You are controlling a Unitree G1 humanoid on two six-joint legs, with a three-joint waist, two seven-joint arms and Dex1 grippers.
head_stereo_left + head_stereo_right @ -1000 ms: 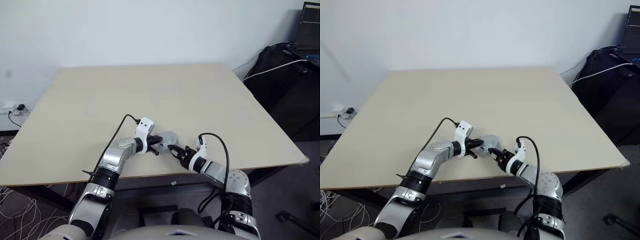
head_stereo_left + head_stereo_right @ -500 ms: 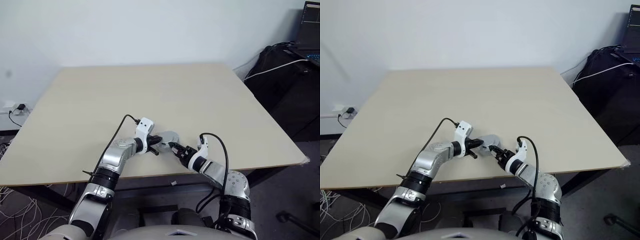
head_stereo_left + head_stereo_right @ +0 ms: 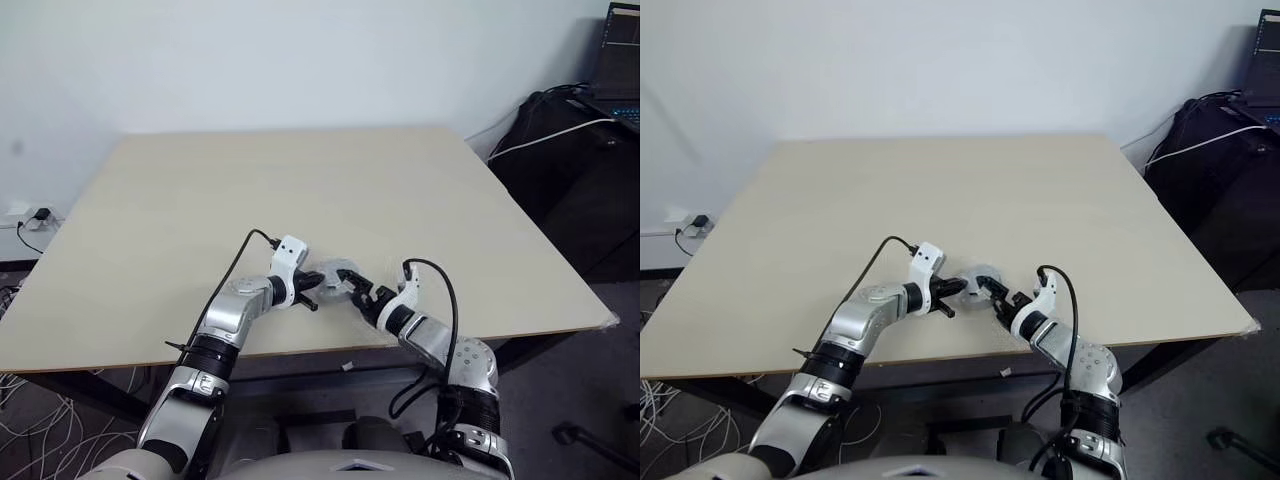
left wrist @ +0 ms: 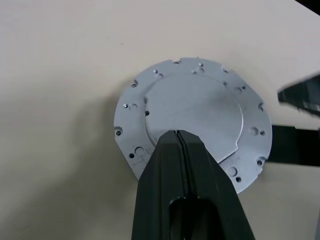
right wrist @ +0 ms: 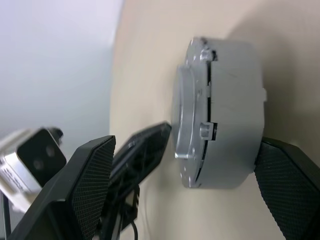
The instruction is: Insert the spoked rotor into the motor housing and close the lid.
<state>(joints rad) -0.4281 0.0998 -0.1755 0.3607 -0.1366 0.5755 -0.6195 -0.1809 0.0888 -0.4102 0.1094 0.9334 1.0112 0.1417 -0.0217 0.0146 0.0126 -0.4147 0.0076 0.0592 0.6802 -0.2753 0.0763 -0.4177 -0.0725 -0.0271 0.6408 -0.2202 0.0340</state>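
Observation:
The motor housing (image 5: 237, 115) is a grey round body standing on the table near its front edge, also seen as a small silvery part (image 3: 338, 275). The lid (image 4: 195, 115), a silvery disc with small holes round its rim, lies flat on top of it. My left gripper (image 4: 178, 135) is shut, its tips resting on the lid's top face. My right gripper (image 5: 189, 140) is open, with one finger on each side of the housing. The spoked rotor is hidden.
The beige table (image 3: 300, 180) stretches far behind the housing. Its front edge (image 3: 300, 350) runs just below both grippers. Dark bags with a white cable (image 3: 560, 140) sit off the table's right side.
My right gripper's fingers have spread wide apart around the housing, where before they were closed in on its edge. The left gripper and the housing have stayed put.

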